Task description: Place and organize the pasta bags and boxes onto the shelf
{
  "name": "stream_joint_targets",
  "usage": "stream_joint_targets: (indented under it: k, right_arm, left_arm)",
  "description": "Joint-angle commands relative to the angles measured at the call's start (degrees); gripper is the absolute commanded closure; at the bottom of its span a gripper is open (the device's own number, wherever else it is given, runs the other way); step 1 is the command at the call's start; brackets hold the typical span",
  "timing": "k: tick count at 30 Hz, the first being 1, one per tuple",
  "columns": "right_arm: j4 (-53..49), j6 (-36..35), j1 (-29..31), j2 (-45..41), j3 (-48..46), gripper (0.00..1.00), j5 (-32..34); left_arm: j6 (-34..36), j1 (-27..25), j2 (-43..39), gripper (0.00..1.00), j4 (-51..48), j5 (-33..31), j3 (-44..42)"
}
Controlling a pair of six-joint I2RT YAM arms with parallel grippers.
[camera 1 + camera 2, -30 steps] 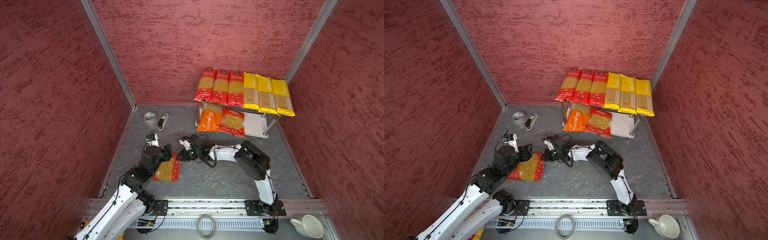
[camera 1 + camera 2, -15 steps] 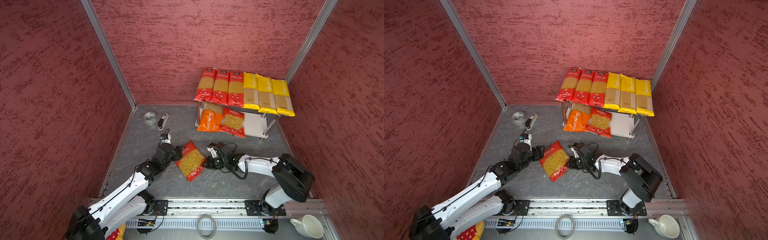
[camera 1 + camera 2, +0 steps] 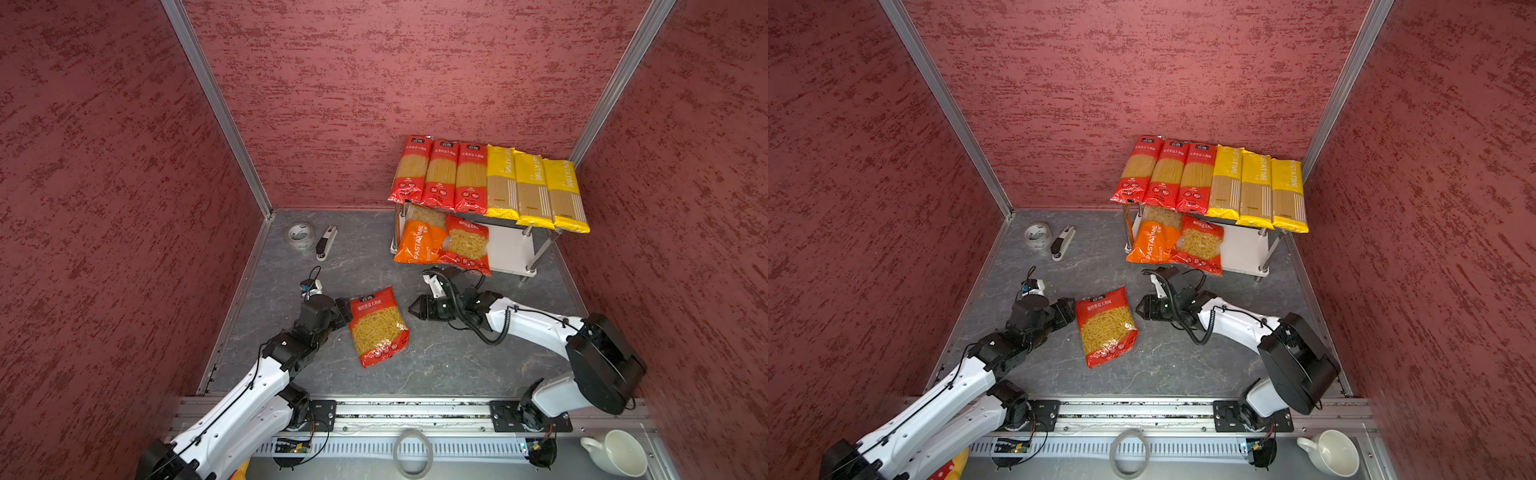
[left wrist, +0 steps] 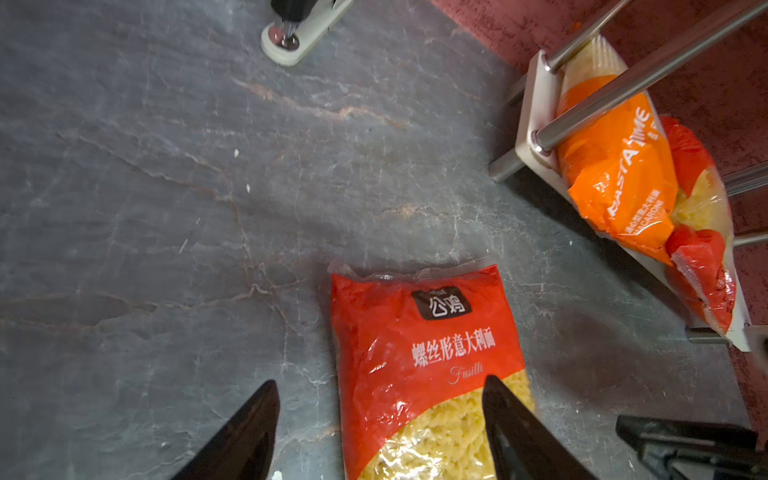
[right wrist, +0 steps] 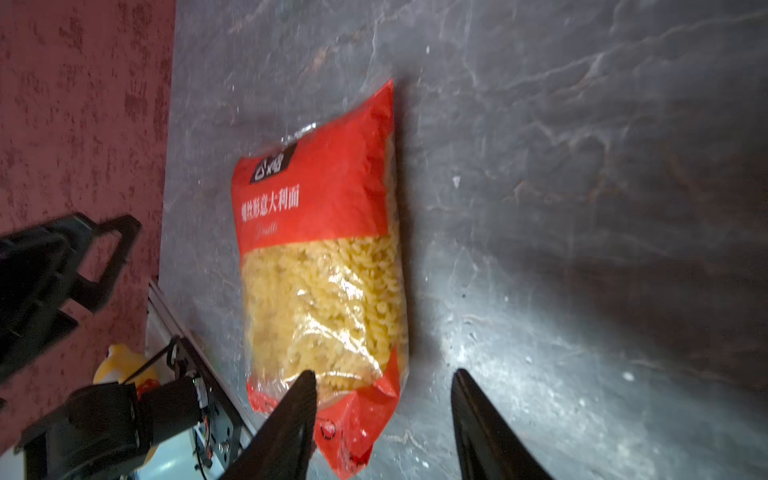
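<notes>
Compared with a second ago, the red fusilli bag (image 3: 378,328) has shifted rightward to the middle of the grey floor (image 3: 449,365), and the right arm has swung along with it. It lies flat there, label end toward the top of the frame, well short of the shelf (image 3: 509,253) at the upper right. The left gripper (image 3: 345,309) sits at the bag's upper left corner. In its wrist view the fingers (image 4: 498,399) stand wide apart, one over the bag and one over bare floor, and whether either touches the plastic cannot be told. The right gripper (image 3: 412,309) points at the bag from just beside its right edge, fingers (image 5: 469,399) also spread and holding nothing. On the shelf's upper tier, three red spaghetti packs (image 3: 440,176) and three yellow PASTATIME packs (image 3: 532,187) lie side by side. Below, an orange PASTATIME bag (image 3: 417,245) and a second red short-pasta bag (image 3: 467,245) lean out over the front edge. At the upper left of the floor a tape roll (image 3: 300,235) and a stapler (image 3: 326,243) rest close together.
</notes>
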Motion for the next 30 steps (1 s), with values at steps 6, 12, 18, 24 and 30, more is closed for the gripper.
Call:
stream_joint_targets:
  k: [6,12,18,24,30]
  right_arm:
    - [8.9,3.8,1.8,11.9,6.3,0.41,-1.9]
    - [11.2,5.9,7.1,17.9,10.6,0.45,-4.6]
    - [14.2,7.7,9.1,18.3,11.5,0.55,-7.8]
    - [12.5,6.2,8.5,17.3,9.6,0.55,-6.2]
    - [11.7,5.4,7.4,16.0,8.4,0.45,-4.7]
  left_arm:
    - [-7.4,-2.0,8.0,0.25,15.3,9.8,-7.0]
    - [-8.3,-5.8,17.2,0.31,25.8,11.6,-7.1]
    - [-7.0,-9.2,24.4,0.46,32.3,13.6,-4.0]
    - [-4.7,-7.3,20.3,0.46,26.5,11.5,-3.2]
    - [-3.4,-4.8,17.7,0.36,20.9,12.5,-3.2]
